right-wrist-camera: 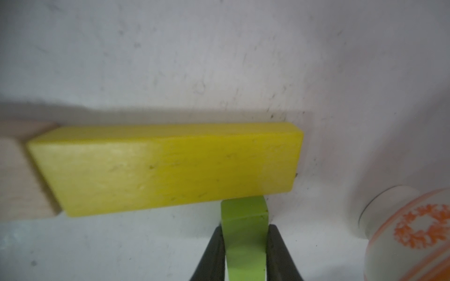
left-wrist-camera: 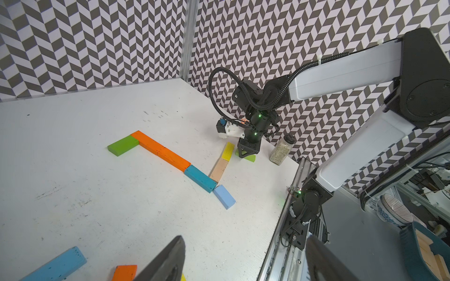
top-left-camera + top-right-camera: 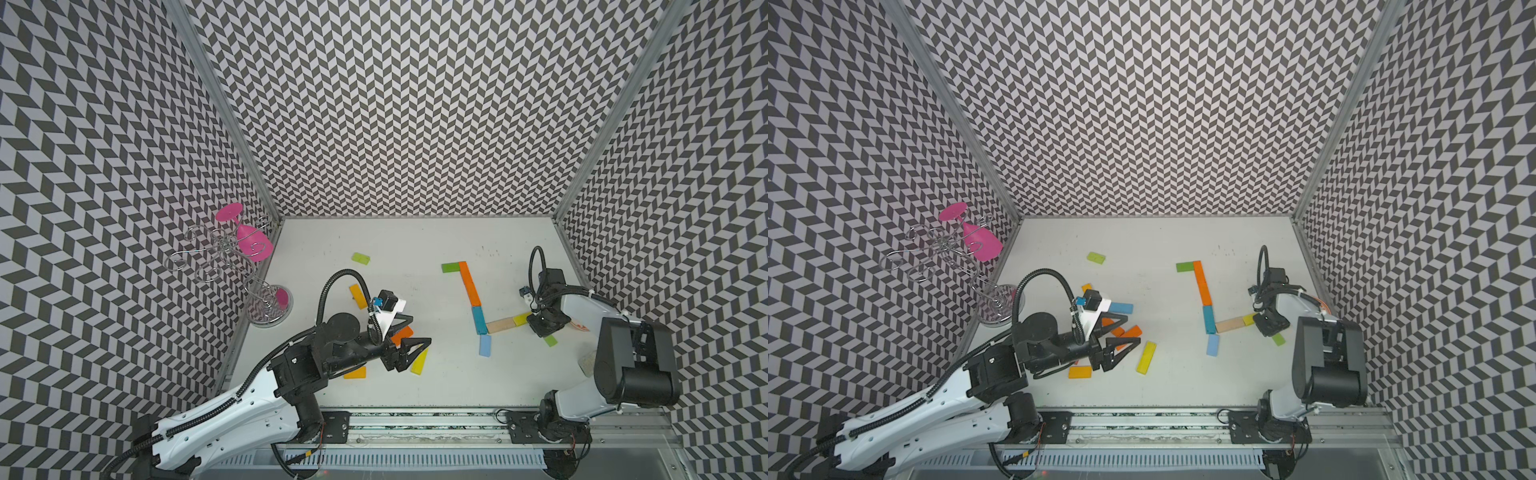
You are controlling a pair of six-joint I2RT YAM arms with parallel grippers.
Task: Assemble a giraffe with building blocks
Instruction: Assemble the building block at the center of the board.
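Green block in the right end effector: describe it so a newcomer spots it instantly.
Follow the flat block figure to its yellow block end. The green block beside it is the only green one pinched in the right end effector.

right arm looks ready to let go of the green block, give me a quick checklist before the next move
1. Grip: right gripper shut on the small green wooden block: ok.
2. Joint: green block's end appears to meet the long side of the yellow rectangular block: ok.
3. Green block lying flat on the white table: cannot tell.
4. Yellow block butts the pale natural-wood block: ok.
5. Other arm: left gripper open, away from the figure: ok.
6. Clearance: glass spice jar stands apart from the right gripper: ok.
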